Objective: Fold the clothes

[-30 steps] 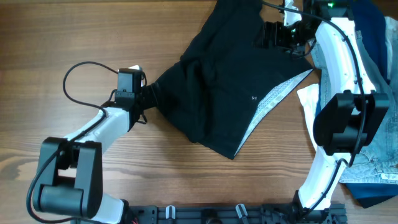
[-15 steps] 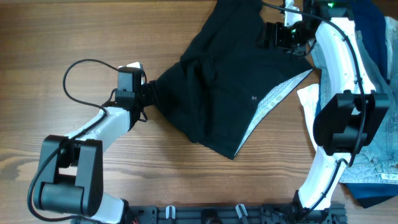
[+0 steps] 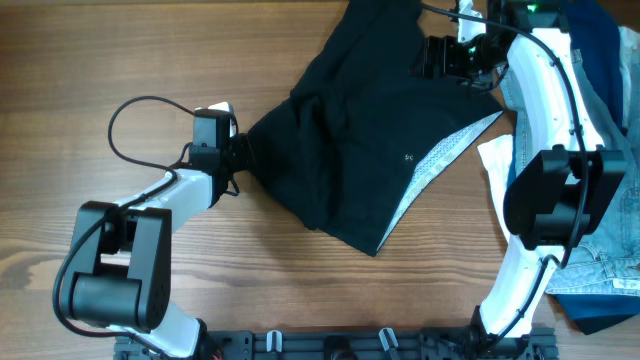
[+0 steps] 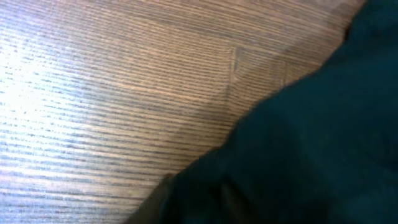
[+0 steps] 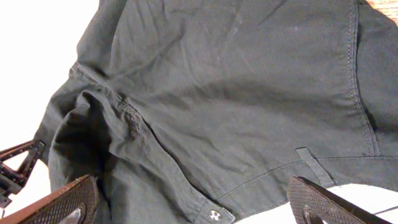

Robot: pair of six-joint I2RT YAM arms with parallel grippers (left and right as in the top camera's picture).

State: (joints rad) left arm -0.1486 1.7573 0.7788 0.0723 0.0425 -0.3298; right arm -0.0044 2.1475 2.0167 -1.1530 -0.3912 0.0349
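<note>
Could lose the shorts [image 3: 360,130] if tugged now: left hand's [image 3: 237,155] hold unclear, right hand [image 5: 193,205] released above the waistband [image 5: 267,180].

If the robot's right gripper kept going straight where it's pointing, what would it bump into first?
Probably the black shorts: the open right gripper points at their waistband, close to the small button. Depth is hard to judge.

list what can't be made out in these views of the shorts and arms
Left end effector: whether it grips the black shorts; overhead shows dark on dark, left wrist view is blurred.
Shorts' far edge: cut off by the overhead frame.
Pale denim: partly under the right arm, overhead.
</note>
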